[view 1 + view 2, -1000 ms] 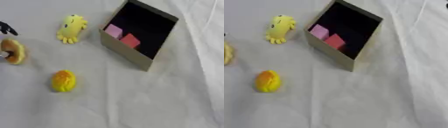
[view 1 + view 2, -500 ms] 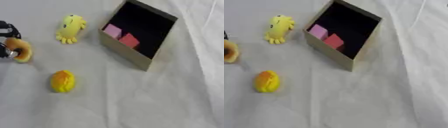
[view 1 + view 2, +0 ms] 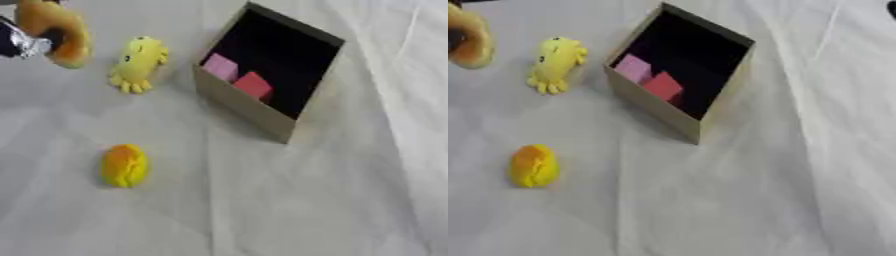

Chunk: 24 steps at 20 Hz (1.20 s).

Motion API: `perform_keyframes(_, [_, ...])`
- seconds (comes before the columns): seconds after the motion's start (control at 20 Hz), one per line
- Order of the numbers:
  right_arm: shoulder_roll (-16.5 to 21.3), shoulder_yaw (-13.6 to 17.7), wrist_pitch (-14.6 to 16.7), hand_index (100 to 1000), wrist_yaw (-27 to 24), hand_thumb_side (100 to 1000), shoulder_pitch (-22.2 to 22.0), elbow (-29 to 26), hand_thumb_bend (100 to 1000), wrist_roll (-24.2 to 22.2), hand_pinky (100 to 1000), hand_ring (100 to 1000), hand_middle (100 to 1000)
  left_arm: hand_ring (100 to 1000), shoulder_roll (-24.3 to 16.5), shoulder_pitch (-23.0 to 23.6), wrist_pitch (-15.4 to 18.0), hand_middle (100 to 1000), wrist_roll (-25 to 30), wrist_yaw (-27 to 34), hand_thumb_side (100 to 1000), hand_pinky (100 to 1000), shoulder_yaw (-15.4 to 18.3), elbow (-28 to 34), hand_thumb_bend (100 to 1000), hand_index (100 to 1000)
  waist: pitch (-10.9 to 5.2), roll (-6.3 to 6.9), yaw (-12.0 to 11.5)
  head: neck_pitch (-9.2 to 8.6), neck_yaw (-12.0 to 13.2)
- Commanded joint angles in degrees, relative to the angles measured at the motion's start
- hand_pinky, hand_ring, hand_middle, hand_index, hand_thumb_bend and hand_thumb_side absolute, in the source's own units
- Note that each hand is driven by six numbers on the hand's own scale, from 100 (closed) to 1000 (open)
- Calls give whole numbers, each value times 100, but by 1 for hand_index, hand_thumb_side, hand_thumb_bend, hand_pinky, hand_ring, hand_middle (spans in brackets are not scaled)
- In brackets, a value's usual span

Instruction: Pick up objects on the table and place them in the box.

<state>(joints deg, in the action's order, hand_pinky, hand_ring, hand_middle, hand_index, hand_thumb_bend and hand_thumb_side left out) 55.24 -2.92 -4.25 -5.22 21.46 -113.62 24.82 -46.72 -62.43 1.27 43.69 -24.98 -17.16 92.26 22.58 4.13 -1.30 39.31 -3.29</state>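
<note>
Left eye view: left hand (image 3: 19,41) sits at the upper left edge, mostly cropped, black and silver parts showing, fingers closed around an orange-tan ring-shaped soft toy (image 3: 57,31) that looks lifted off the bench (image 3: 289,200). Exact finger layout is too blurred to read. Just right of the held toy lies a yellow plush (image 3: 137,64) with small legs, flat on the white cloth, between the hand and the box (image 3: 254,112). Box is tan cardboard with a dark interior, set askew with one corner toward the camera, opening up. Inside it: a pink block (image 3: 220,66) and a red block (image 3: 253,85), side by side against the near-left wall, touching or nearly so. A yellow-orange rounded toy (image 3: 123,165) lies alone on the bench nearer the camera, well apart from the box and the plush. Cloth is wrinkled, with creases running past the box on the right. Right hand is only a dark tip at the top right corner of the right eye view.
</note>
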Motion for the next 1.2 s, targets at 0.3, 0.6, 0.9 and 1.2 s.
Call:
perform_keyframes(0.3, [87, -19, -12, 835, -47, 701, 233, -97, 100, -112, 806, 843, 854, 687, 1190, -1010, -11, 596, -209, -347, 281, 796, -154, -299, 100, 554, -171, 23, 190, -93, 128])
perform_keyframes(0.6, [6, -77, -21, 834, -97, 699, 476, -97, 100, -183, 805, 843, 854, 697, 1958, -1341, 81, 608, -534, -309, 260, 797, -272, -552, 126, 611, -151, 85, 372, -153, 212])
perform_keyframes(0.9, [-97, -198, 15, 833, -136, 698, 847, -97, 100, -321, 805, 842, 853, 714, 2350, -1394, 161, 626, -647, -682, 261, 806, -462, -1154, 145, 620, -112, 186, 615, -189, 310])
perform_keyframes(1.2, [-134, -214, 53, 833, -144, 698, 957, -97, 100, -349, 804, 841, 853, 740, 2516, -1294, 420, 661, -763, -1272, 292, 824, -445, -2014, 191, 665, -48, 238, 714, -177, 330])
